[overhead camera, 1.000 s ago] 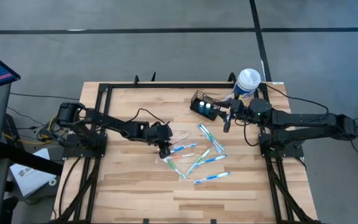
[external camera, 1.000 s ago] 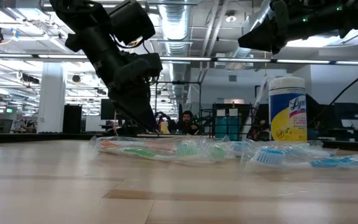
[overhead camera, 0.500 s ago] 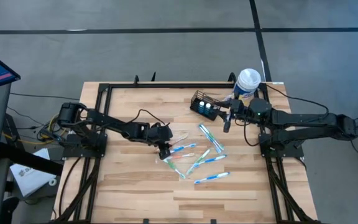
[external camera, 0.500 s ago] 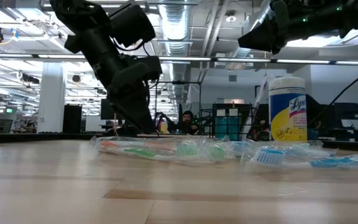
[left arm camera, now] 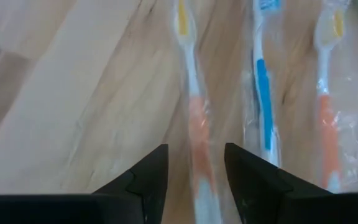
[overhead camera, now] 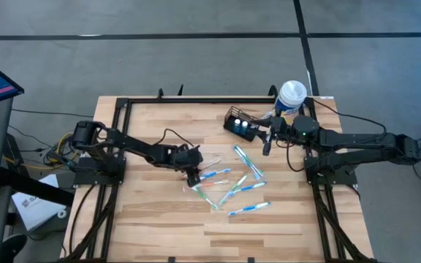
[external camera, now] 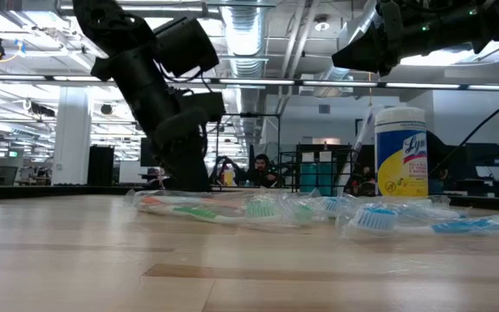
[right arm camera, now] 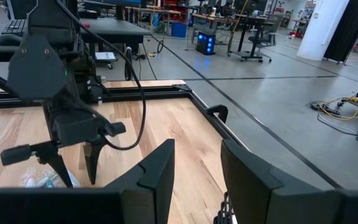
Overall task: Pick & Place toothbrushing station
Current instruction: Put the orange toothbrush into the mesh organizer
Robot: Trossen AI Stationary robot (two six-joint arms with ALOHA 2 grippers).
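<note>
The left pincer (overhead camera: 194, 177) is low over the middle of the desk (overhead camera: 145, 219), at the left end of the scattered wrapped toothbrushes (overhead camera: 232, 186). In its wrist view the two fingers (left arm camera: 148, 177) stand apart, with an orange-handled toothbrush (left arm camera: 194, 118) lying in its clear wrap on the wood in front of the gap; nothing is held yet. I judge that the step in hand is the approach to this toothbrush, before the grasp. The toothbrushing station (overhead camera: 241, 123), a small black mesh caddy, sits near the far edge of the desk, toward its right corner, just beside the white-lidded canister (overhead camera: 291, 95). The right pincer (overhead camera: 267, 140) hangs just beside the caddy, on its near side; its fingers (right arm camera: 157, 177) are apart and hold nothing. The next move, as I judge, calls for the left pincer to go down so that the fingers come on both sides of the handle, then to close. The wrap is slippery and a blue toothbrush (left arm camera: 263, 93) lies near, so the fingers should take only one handle.
</note>
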